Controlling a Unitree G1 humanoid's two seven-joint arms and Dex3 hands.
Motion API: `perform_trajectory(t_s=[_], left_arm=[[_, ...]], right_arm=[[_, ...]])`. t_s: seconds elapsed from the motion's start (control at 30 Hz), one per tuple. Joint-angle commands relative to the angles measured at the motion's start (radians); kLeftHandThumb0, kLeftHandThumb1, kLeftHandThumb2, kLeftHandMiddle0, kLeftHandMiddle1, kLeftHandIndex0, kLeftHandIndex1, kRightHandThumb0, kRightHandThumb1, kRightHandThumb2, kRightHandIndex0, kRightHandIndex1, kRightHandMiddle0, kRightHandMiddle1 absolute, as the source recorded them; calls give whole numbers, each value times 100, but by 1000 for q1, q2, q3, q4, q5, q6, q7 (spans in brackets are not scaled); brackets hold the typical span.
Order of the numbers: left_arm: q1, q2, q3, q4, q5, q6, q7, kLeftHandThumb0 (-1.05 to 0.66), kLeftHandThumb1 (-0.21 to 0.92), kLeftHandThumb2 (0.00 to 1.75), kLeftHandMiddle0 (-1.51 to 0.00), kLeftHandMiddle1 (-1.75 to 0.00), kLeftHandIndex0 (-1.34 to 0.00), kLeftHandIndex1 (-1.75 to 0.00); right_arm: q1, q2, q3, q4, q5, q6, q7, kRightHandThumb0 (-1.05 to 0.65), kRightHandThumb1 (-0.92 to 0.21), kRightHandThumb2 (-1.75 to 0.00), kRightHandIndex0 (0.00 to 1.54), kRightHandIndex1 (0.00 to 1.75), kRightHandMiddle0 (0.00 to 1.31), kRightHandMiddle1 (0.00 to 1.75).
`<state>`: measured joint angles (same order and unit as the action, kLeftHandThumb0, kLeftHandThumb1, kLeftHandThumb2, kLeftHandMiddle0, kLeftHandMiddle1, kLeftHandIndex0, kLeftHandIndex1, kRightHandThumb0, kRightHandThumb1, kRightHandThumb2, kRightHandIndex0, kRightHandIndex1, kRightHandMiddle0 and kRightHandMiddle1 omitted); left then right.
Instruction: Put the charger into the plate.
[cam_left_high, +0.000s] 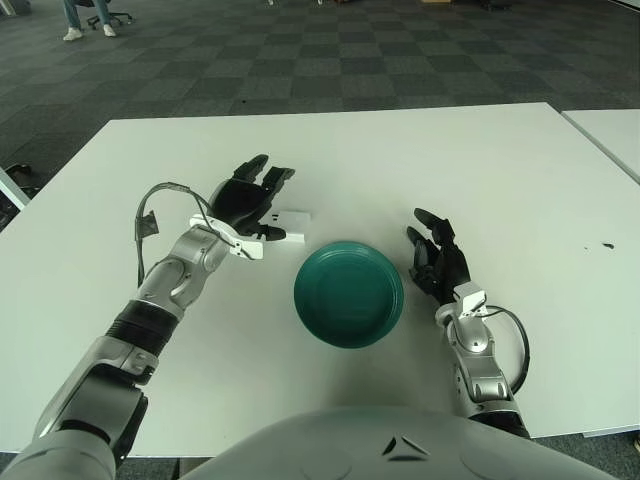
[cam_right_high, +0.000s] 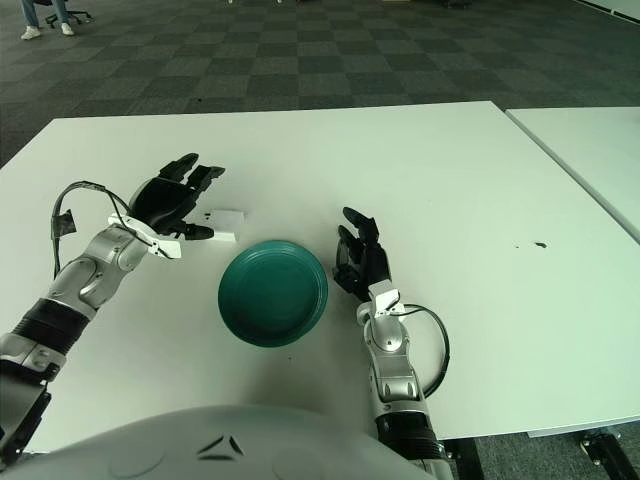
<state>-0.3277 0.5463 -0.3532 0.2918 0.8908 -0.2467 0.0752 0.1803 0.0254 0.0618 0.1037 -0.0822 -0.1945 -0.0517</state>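
Note:
A white charger (cam_left_high: 291, 224) lies on the white table, just up and left of the green plate (cam_left_high: 349, 292). My left hand (cam_left_high: 253, 200) is right beside the charger on its left, fingers spread open above the table; it holds nothing. My right hand (cam_left_high: 434, 255) shows to the right of the plate with its fingers relaxed and empty. The plate holds nothing.
The white table (cam_left_high: 500, 180) stretches wide behind and to the right. A second table (cam_left_high: 612, 135) stands at the far right with a gap between. A small dark speck (cam_left_high: 607, 245) lies at the right.

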Motion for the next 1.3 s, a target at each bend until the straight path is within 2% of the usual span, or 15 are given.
perform_trajectory(t_s=[0.0,0.53,0.7,1.27], left_arm=[[-43,26,-20,51,9,-22,-16,-105,92,41,-14,0,0,-71],[-125,16,-118,152,3,-63,-152,-105,92,39,-8,0,0,-84],[-154,-7,-137,223,-19,-71,-193,-105,92,40,-7,0,0,-87],[-224,-129,-187,451,-47,-112,-83,-105,92,36,-20,-4,-3,-95]], right_arm=[[67,2,-6,79,9,97,1,-69,-92,-85,42,1,0,71],[67,0,-8,93,3,111,-7,-69,-92,-87,43,1,0,69],[62,0,-10,105,2,106,-9,-69,-92,-87,44,2,0,71],[68,0,-5,110,2,92,-4,-68,-92,-87,43,0,0,70]])
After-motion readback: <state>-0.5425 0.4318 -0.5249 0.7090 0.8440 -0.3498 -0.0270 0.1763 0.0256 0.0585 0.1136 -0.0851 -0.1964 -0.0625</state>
